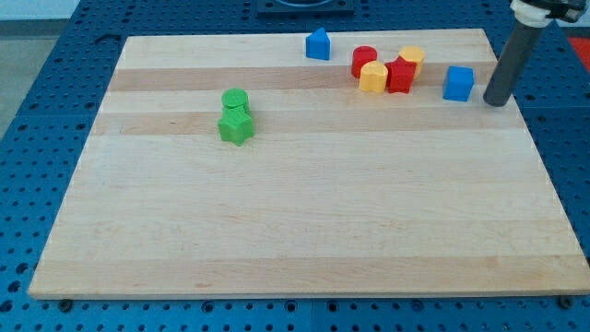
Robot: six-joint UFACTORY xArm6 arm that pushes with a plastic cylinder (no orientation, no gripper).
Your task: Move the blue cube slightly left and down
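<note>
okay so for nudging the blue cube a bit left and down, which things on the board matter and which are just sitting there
Part of the job:
- small blue cube, near the view's top right
- my tip, just right of that cube, apart from it

Just lying about:
- blue house-shaped block
- red cylinder
- red block
- two yellow blocks
- green cylinder
- green star-shaped block

light: bright, even | shadows: short, soft beside blocks | glare: faint board (304, 221) sheen | focus: sharp
</note>
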